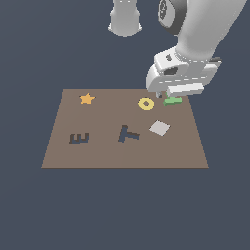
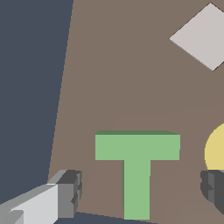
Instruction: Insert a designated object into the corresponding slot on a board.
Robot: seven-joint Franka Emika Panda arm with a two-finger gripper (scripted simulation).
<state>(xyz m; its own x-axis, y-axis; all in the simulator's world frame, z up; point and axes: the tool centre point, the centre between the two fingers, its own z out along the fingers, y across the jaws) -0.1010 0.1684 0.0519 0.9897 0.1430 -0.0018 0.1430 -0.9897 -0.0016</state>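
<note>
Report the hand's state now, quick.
Hand: open, holding nothing. Its fingers stand apart on either side of the green T block, which lies on the board.

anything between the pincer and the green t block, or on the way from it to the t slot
Nothing blocks the pincer: its open fingers flank the green T block. Toward the T slot, the yellow ring and grey tile lie beside the straight path.
</note>
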